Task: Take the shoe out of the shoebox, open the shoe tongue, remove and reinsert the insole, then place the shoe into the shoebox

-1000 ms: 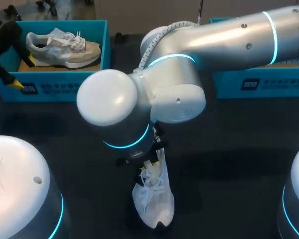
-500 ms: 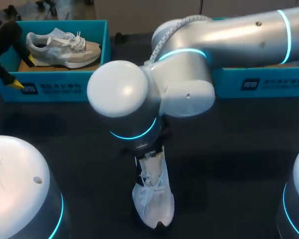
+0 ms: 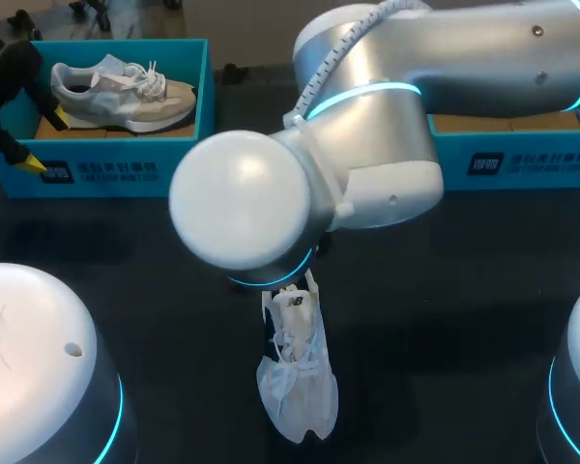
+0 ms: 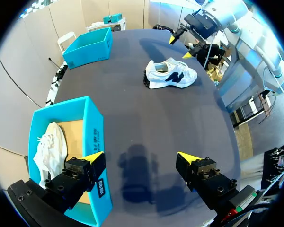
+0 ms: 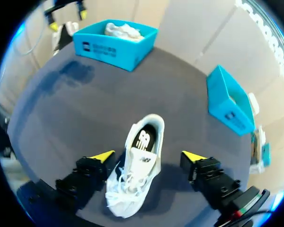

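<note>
While the white shoe (image 5: 134, 182) lies on the tabletop (image 5: 85, 104), the right gripper (image 5: 147, 156) hangs above it, fingers (image 5: 100, 156) spread wide, and the left gripper (image 4: 141, 158), well apart from the shoe, gapes likewise.

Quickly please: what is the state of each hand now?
Left hand: open, empty.
Right hand: open, over the shoe, not holding it.

**What the head view loses**

My right arm (image 3: 271, 203) covers the heel end of the white shoe (image 3: 295, 387) and all of the right gripper (image 5: 147, 156) (only the wrist views show it). The far shoebox (image 3: 522, 159) is half covered too.
</note>
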### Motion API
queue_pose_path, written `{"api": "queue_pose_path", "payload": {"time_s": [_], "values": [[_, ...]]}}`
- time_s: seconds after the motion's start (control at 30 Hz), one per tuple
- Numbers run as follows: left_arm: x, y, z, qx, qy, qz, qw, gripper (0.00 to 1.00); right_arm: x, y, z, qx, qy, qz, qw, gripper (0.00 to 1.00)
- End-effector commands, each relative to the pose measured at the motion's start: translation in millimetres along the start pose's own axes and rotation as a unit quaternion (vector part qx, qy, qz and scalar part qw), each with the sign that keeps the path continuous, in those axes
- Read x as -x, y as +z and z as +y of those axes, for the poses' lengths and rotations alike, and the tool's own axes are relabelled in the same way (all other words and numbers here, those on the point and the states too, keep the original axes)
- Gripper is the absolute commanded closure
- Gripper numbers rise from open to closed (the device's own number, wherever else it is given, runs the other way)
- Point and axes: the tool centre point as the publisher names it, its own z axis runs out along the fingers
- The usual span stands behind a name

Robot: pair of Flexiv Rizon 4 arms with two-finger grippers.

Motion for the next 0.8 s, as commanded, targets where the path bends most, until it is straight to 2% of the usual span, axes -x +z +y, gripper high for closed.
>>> {"api": "queue_pose_path", "payload": {"time_s": [0.03,0.1,0.17,0.2,0.23,0.5,0.67,0.8], "values": [[-0.5,0,0,0.002,0.000,0.000,1.000,0.00,17.7,15,10.1,0.031,-0.208,0.122,0.970,0.00],[-0.5,0,0,0.002,0.000,0.000,1.000,0.00,18.9,18,15.8,0.018,-0.240,0.138,0.961,0.00],[-0.5,0,0,0.002,0.000,0.000,1.000,0.00,21.1,22,22.9,-0.014,-0.252,0.143,0.957,0.00],[-0.5,0,0,0.002,0.000,0.000,1.000,0.00,21.5,23,25.9,-0.037,-0.242,0.144,0.959,0.00],[-0.5,0,0,0.002,0.000,0.000,1.000,0.00,23.7,24,30.4,-0.082,-0.191,0.150,0.967,0.00],[-0.5,0,0,0.002,0.000,0.000,1.000,0.00,23.7,24,30.4,-0.082,-0.191,0.150,0.967,0.00],[-0.5,0,0,0.002,0.000,0.000,1.000,0.00,22.9,32,32.0,-0.022,-0.260,0.167,0.951,0.00],[-0.5,0,0,0.002,0.000,0.000,1.000,0.00,25.2,45,30.8,-0.010,-0.282,0.165,0.945,0.00]]}}
